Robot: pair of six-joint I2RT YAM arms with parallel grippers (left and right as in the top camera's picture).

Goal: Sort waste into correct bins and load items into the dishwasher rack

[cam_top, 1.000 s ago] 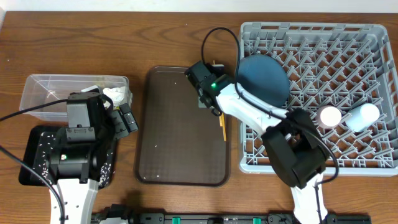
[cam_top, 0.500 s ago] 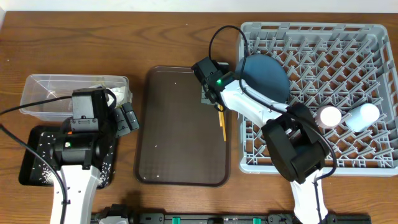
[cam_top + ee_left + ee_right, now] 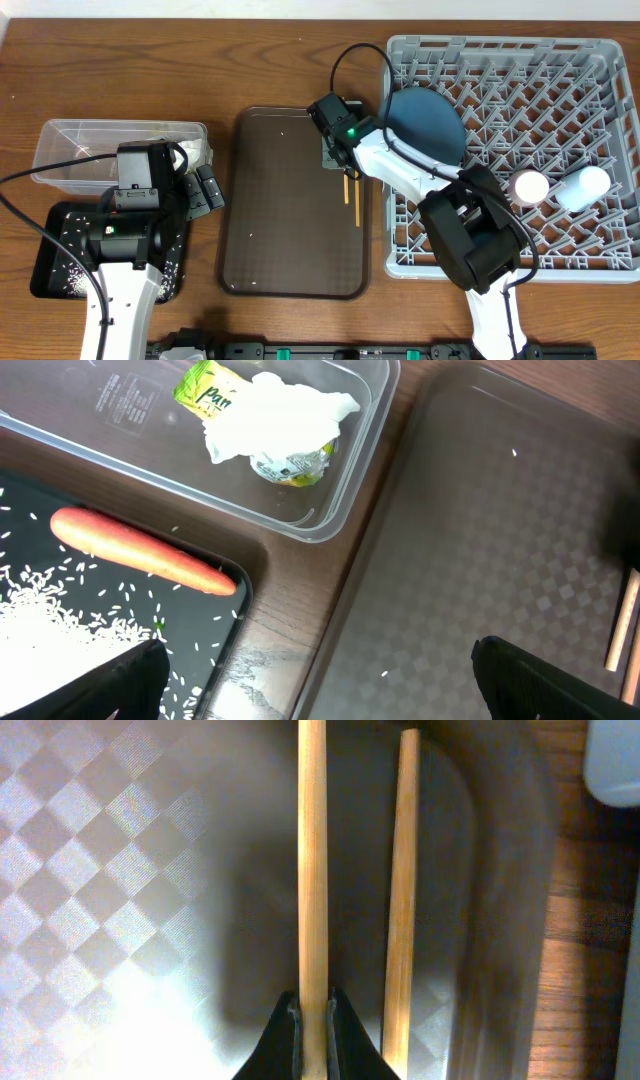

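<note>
Far left, the overhead view shows the clear tub (image 3: 120, 150) with the black tray (image 3: 60, 250) just in front of it, but the left arm blocks most of what's inside. The left wrist cam fills that in. A yellow-green wrapper (image 3: 205, 380) and crumpled white paper (image 3: 270, 415) are in the tub, and the carrot (image 3: 140, 550) is lying in the black tray with rice (image 3: 50, 630) scattered around it. The left gripper (image 3: 320, 680) hangs over the gap between the bins and the brown serving tray (image 3: 290, 200), fingers spread wide with nothing between them.

At the serving tray's right edge, the overhead view only gives you thin orange sticks under the right gripper (image 3: 335, 155). The right wrist cam is way clearer: the fingertips are pinched onto the held chopstick (image 3: 313, 870). The loose chopstick (image 3: 405, 870) lies parallel just beside it on the tray, not touching.

Only the overhead view catches the dishwasher rack (image 3: 600, 250). It has the blue plate (image 3: 422, 122) on its left side, and the pink cup (image 3: 530, 186) and light-blue cup (image 3: 585, 188) sit side by side further right.
</note>
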